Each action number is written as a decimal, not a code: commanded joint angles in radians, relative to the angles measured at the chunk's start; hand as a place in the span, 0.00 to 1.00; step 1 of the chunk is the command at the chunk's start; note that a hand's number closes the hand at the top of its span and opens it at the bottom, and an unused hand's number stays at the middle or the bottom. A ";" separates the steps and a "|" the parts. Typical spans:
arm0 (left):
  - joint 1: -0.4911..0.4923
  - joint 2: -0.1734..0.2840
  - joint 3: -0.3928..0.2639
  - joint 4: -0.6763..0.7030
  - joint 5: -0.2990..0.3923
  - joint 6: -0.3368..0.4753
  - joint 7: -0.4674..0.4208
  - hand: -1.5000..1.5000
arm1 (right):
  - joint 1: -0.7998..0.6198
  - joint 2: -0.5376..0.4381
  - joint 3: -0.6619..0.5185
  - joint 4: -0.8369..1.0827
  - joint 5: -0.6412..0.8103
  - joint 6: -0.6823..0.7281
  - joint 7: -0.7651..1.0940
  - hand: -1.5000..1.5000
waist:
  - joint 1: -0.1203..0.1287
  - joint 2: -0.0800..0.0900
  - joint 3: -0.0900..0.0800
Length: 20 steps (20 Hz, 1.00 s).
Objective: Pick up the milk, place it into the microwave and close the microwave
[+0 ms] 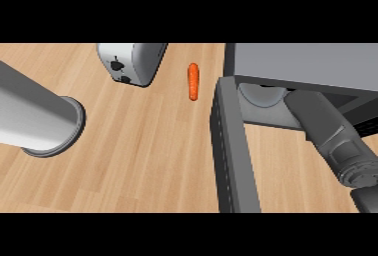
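Observation:
The microwave point(310, 62) stands at the upper right with its door point(232, 150) swung wide open toward me. Inside its opening a pale round turntable point(260, 95) shows. My right forearm point(325, 130) reaches from the lower right into the cavity, and the hand at its end is hidden under the microwave's top. The milk shows nowhere; I cannot tell whether it is inside. A thick light-grey cylinder stands on the counter at the left side.
A silver toaster point(133, 62) stands at the back, left of centre. An orange carrot point(193, 81) lies on the wooden counter point(148, 160) between the toaster and the microwave door.

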<state>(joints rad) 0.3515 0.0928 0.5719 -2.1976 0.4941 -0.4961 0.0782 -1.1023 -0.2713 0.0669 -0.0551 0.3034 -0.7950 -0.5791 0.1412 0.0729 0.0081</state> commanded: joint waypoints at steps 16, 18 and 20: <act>-0.045 0.006 -0.141 0.045 -0.045 -0.117 -0.012 0.00 | -0.014 0.064 -0.110 -0.047 -0.114 0.331 -0.164 0.00 | -0.021 -0.017 -0.003; -0.026 -0.009 -0.162 0.028 -0.071 -0.132 -0.016 0.00 | 0.004 0.053 -0.136 -0.054 -0.142 0.410 -0.198 0.00 | -0.036 -0.027 -0.003; -0.029 -0.016 -0.176 0.010 -0.055 -0.125 -0.002 0.00 | 0.017 0.059 -0.164 -0.061 -0.171 0.463 -0.223 0.00 | -0.047 -0.033 -0.003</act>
<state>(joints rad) 0.3150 0.0891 0.4252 -2.1608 0.4363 -0.6109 0.0674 -1.1002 -0.2084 -0.0548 -0.0993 0.1767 -0.4352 -0.7502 0.1115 0.0571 0.0086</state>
